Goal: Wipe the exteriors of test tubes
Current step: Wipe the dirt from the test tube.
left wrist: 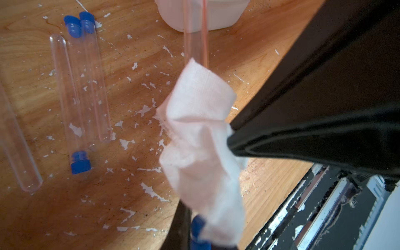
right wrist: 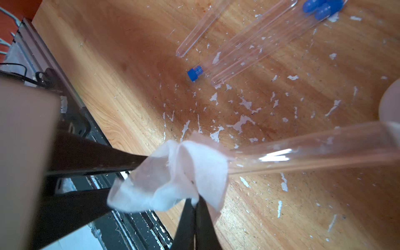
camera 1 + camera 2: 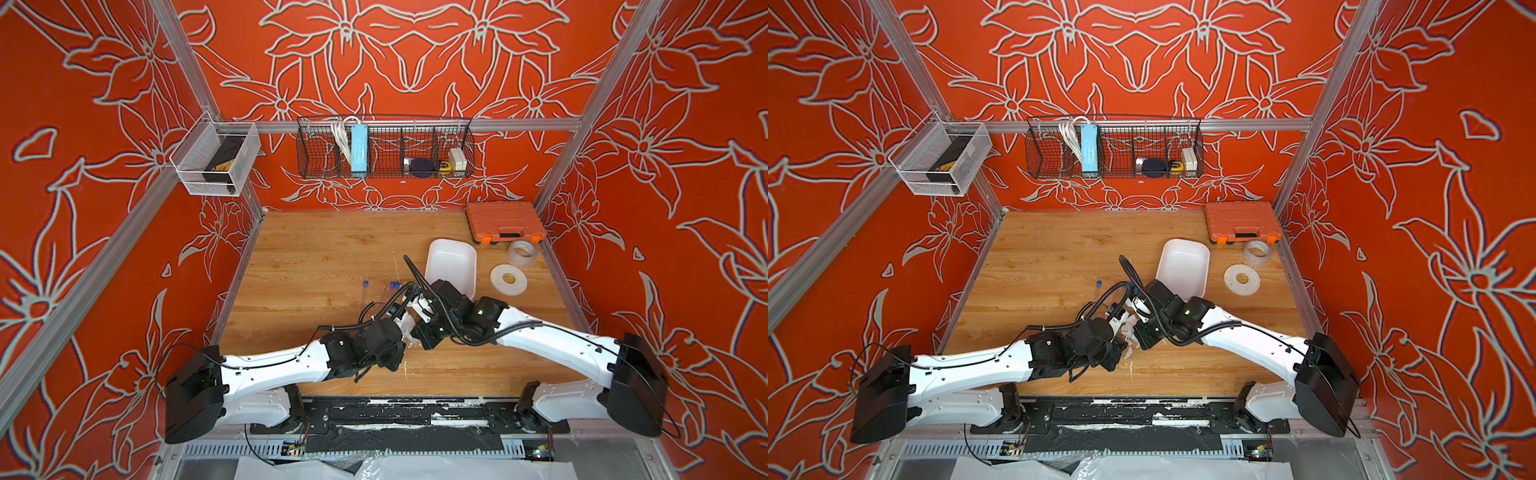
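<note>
My left gripper (image 1: 198,233) is shut on the blue-capped end of a clear test tube (image 1: 195,43), held above the table. Around the tube's middle is a crumpled white tissue (image 1: 201,140), and my right gripper (image 2: 195,203) is shut on that tissue (image 2: 173,179). From the tissue the bare tube (image 2: 303,151) runs on. Three more test tubes (image 1: 82,86) lie side by side on the wooden table, and one (image 1: 17,140) lies apart from them. Both top views show the two grippers meeting at the tissue (image 3: 409,330) (image 3: 1129,328) at mid-table.
A white tray (image 3: 451,266) lies just beyond the right arm. An orange case (image 3: 505,222), a tape roll (image 3: 521,252) and a white disc (image 3: 508,279) sit at the back right. White flecks litter the wood (image 1: 149,190). A black rail (image 3: 399,415) runs along the table's front edge.
</note>
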Available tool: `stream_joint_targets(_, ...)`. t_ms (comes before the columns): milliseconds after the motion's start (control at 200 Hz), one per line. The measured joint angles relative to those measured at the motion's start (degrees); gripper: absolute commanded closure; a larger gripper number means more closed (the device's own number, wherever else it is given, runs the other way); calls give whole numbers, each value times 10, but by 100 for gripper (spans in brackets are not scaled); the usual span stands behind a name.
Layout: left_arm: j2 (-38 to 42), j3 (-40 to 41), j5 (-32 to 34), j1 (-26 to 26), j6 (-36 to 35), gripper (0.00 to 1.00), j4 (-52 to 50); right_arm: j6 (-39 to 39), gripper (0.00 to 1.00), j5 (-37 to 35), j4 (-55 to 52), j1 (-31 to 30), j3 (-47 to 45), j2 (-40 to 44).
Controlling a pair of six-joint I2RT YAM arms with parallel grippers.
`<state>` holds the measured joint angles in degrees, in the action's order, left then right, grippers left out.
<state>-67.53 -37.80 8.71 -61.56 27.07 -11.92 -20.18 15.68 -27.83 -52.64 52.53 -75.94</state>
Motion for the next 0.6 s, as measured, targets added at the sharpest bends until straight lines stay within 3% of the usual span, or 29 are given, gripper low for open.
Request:
stream_joint_targets(445,17,0,0,0,0,93,0,52,100,-7,-29,90,59,-21)
stream_joint_targets(601,16,0,5,0,1,93,0,62,100,-5,-39,95,74,-21)
